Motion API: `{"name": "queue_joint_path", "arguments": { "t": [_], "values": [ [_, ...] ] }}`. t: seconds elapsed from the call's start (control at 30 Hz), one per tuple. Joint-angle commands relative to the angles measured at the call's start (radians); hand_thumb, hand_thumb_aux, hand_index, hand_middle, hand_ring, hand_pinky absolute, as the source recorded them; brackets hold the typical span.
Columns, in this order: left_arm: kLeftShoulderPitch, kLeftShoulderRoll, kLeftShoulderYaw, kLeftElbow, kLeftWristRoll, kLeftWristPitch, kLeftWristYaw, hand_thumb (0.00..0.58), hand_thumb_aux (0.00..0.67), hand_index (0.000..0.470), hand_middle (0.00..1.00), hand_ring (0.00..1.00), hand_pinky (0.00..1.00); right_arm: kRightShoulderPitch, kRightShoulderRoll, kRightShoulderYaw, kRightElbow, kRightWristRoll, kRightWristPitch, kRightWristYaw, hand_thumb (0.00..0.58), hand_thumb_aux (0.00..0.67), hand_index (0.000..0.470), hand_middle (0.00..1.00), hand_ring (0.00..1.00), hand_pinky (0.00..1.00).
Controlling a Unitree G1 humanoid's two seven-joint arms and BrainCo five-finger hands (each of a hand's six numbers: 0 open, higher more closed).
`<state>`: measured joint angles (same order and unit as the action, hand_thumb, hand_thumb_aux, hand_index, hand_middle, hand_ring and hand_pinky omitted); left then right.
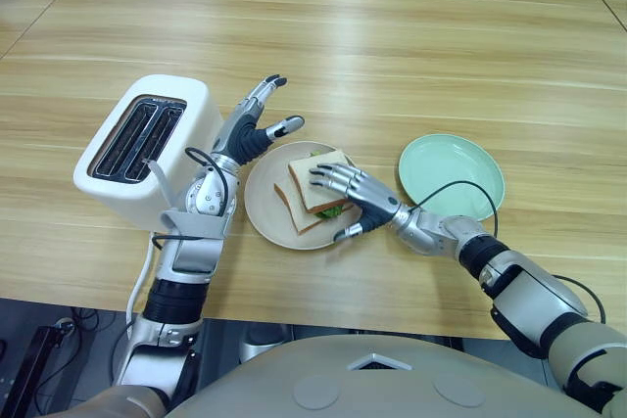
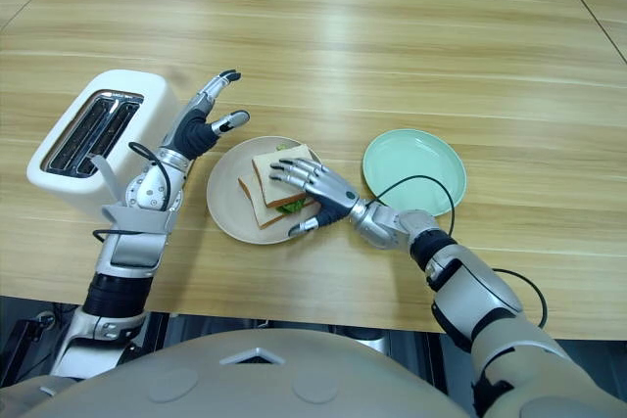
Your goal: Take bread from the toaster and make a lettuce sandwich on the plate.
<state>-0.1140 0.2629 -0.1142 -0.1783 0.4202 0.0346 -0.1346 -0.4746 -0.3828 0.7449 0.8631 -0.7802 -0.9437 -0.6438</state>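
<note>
On the beige plate (image 1: 260, 201), the right hand (image 1: 361, 198) lies open atop the sandwich (image 1: 304, 178), gripping nothing; a light, level press should square its slices. The left hand (image 1: 250, 134) hovers open.

Left hand (image 1: 251, 140) and right hand (image 1: 359, 199) are showing silver shells over dark grey. Black cables (image 1: 453, 182) are looping beside silver wrists.

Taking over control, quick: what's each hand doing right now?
Left hand: open, holding nothing.
Right hand: open, resting flat on the sandwich, not gripping it.
</note>
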Motion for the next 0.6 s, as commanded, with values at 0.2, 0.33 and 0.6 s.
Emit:
{"name": "queue_joint_path", "arguments": {
  "t": [0.2,0.33,0.6],
  "values": [
    [-0.014,-0.060,0.097,-0.061,-0.313,-0.153,-0.036,0.580,0.670,0.460,1.00,1.00,1.00,0.073,-0.117,-0.179,-0.608,0.721,0.084,0.591,0.580,0.670,0.460,1.00,1.00,1.00],
    [0.008,-0.031,0.107,-0.183,-0.507,-0.101,-0.167,0.580,0.670,0.460,1.00,1.00,1.00,0.111,-0.200,-0.227,-0.872,1.010,0.230,0.798,0.580,0.670,0.460,1.00,1.00,1.00],
    [0.220,0.261,0.096,-0.380,-1.066,0.066,-0.719,0.580,0.670,0.460,1.00,1.00,1.00,0.309,-0.408,-0.258,-1.244,1.669,0.620,1.394,0.580,0.670,0.460,1.00,1.00,1.00]
  ]
}}
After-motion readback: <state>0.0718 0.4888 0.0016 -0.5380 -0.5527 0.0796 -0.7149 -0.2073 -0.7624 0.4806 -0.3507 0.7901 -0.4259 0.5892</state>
